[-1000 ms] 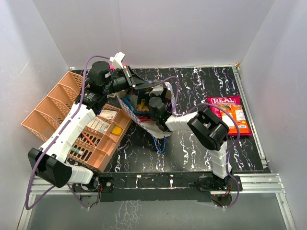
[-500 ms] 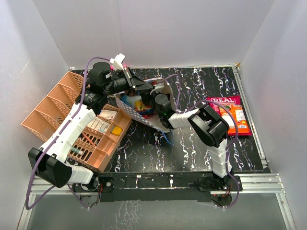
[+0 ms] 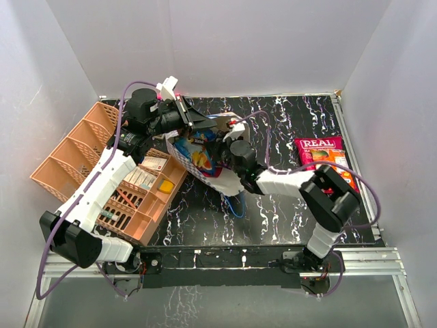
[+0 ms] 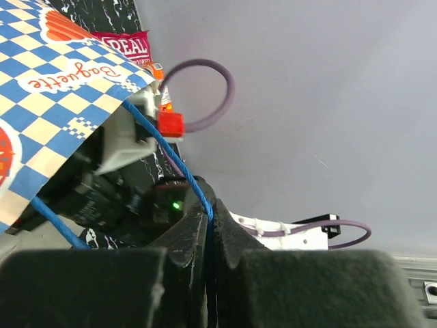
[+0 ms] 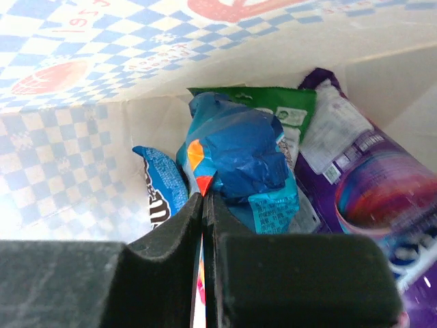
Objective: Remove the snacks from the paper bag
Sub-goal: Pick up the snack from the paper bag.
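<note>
The paper bag lies tilted mid-table with its mouth held up. My left gripper is shut on its blue cord handle; the chequered band fills the left of that view. My right gripper is inside the bag, shut on the edge of a crumpled blue snack packet. Beside it lie a green packet, a purple packet and another blue packet. In the top view the right gripper is hidden in the bag's mouth. A magenta packet and an orange packet lie on the table at the right.
A peach latticed basket with bottles and tubes stands at the left, close under my left arm. White walls close the back and both sides. The black marbled table runs to a metal rail at the near edge.
My right gripper has shut on the blue packet inside the bag. The right arm's elbow has swung out to the right and lower. The left gripper still holds the handle.
</note>
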You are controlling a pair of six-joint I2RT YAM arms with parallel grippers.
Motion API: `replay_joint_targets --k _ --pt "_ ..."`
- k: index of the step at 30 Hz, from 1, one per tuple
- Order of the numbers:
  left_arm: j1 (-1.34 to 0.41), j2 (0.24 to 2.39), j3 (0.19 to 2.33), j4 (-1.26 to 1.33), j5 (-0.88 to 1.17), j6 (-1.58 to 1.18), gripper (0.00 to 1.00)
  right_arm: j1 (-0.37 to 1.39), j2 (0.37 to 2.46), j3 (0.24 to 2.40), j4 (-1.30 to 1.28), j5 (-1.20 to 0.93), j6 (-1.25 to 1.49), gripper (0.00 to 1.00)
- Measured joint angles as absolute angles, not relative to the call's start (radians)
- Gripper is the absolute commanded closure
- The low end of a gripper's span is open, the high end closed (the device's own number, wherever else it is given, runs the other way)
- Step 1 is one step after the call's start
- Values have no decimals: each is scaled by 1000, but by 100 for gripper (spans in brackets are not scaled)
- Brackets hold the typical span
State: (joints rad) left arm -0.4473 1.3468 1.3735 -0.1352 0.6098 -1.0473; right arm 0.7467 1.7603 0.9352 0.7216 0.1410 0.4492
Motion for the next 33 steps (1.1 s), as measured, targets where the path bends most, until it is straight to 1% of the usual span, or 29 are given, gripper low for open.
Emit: replay_joint_targets --k 4,7,11,12,14,18,20,24,25,27,30,31,33 --pt "-447 1346 1374 -136 610 -1041 100 765 1638 852 648 229 484 93" --pt "-447 1345 1374 -136 609 -1039 100 764 1572 786 646 291 499 93" --pt "-448 1345 1374 -136 609 -1039 100 764 1544 767 651 316 505 92" --pt "-448 1345 1374 -136 609 -1039 100 764 1544 767 651 316 507 91" --pt "-448 1345 1374 -136 609 -1040 100 764 1544 767 651 315 515 84" --pt "-448 1345 1374 -137 609 -1039 100 765 1547 776 612 309 541 77" --pt "-448 1345 1374 -137 609 -1040 100 776 1552 793 572 314 562 63" --pt "-448 1345 1374 -133 613 -1040 100 824 1561 796 513 352 593 44" --pt "-448 1345 1374 -130 614 -1040 100 833 1562 796 496 359 603 38" --pt "-448 1345 1374 -128 615 -1040 100 849 1563 796 469 367 626 30" --pt "-448 1345 1374 -128 619 -1040 100 852 1578 798 412 378 669 12" --pt "-448 1345 1374 -128 620 -1040 100 851 1588 803 387 386 687 7" --pt "-448 1345 1374 -127 622 -1040 100 850 1610 811 347 400 715 1"
